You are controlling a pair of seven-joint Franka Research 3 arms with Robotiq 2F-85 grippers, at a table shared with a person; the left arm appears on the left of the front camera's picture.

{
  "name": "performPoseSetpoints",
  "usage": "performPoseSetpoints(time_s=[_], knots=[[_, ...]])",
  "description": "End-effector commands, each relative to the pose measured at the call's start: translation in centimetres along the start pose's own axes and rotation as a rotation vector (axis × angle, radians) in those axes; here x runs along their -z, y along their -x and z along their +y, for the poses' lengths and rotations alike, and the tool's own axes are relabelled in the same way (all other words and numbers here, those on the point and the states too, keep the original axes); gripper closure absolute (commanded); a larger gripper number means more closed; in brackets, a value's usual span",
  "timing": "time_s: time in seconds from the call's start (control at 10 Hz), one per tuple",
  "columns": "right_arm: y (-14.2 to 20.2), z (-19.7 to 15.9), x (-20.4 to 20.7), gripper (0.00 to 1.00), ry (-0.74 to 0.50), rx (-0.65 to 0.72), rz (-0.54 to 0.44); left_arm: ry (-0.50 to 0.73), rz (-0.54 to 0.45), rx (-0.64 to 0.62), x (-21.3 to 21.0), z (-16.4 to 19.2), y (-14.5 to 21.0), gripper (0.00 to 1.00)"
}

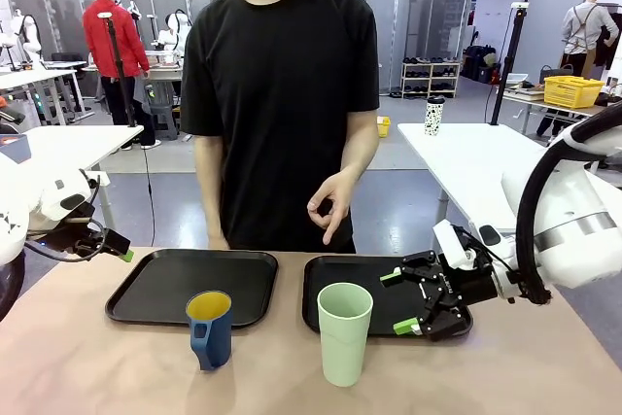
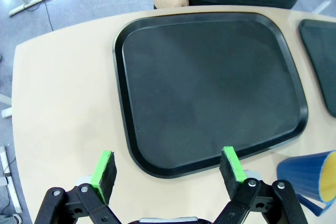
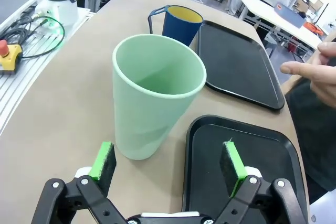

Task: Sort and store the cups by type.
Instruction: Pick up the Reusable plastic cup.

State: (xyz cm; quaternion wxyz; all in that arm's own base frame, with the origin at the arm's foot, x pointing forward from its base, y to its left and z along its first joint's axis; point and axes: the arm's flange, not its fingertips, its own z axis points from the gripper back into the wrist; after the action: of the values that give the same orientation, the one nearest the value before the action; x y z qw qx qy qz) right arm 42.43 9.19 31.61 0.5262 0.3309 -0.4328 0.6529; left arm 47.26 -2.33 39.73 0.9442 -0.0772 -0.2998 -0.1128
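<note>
**Both cups on the table, both grippers wide open**

Front: the pale green tumbler (image 1: pixel 344 332) stands upright on the table (image 1: pixel 97 366), just in front of the right tray (image 1: pixel 326 269). The blue mug (image 1: pixel 210 328) is in front of the left tray (image 1: pixel 165 284). The right gripper (image 1: pixel 408 300) hangs over the right tray, spread and empty.

Left wrist: the left gripper (image 2: pixel 168 167) is spread wide with nothing in it, above the left tray's edge, mug off to the side.

Right wrist: the tumbler is on the table beside the right tray, mug beyond it.

Left arm (image 1: pixel 29 201), right arm (image 1: pixel 583 206): white rounded shells, black cables (image 1: pixel 522 221); grey band (image 1: pixel 573 232) on the right.
Left gripper (image 2: pixel 168 166), right gripper (image 3: pixel 167 163): black linkage frames, silver screws (image 2: pixel 252 183), green-padded fingers (image 2: pixel 104 171).
Person (image 1: pixel 282 143): black short-sleeved T-shirt (image 1: pixel 282 65).
</note>
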Motion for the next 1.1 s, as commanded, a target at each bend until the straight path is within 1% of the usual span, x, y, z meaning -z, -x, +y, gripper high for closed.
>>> performPoseSetpoints(time_s=[0.0,0.2,0.3,0.4,0.6,1.0], knots=[[0.4,-0.9,0.0,0.0,-0.009,0.019,0.051,0.0,-0.004,0.0,-0.2,-0.1,-0.1,0.0],[1.4,-2.1,0.1,0.0,-0.026,0.016,0.058,0.0,-0.004,0.0,-0.2,-0.1,-0.1,0.0],[1.8,-2.6,0.3,0.0,-0.047,0.012,0.044,0.0,-0.004,0.0,-0.2,-0.1,-0.1,0.0],[2.1,-2.8,0.4,0.0,-0.068,0.016,0.05,0.0,-0.004,0.0,-0.2,-0.1,-0.1,0.0],[3.1,-3.3,1.5,0.0,-0.151,-0.02,-0.017,0.0,-0.004,0.0,-0.2,-0.1,-0.1,0.0],[4.3,-3.2,4.1,0.0,-0.216,-0.057,-0.098,0.0,-0.004,0.0,-0.2,-0.1,-0.1,0.0]])
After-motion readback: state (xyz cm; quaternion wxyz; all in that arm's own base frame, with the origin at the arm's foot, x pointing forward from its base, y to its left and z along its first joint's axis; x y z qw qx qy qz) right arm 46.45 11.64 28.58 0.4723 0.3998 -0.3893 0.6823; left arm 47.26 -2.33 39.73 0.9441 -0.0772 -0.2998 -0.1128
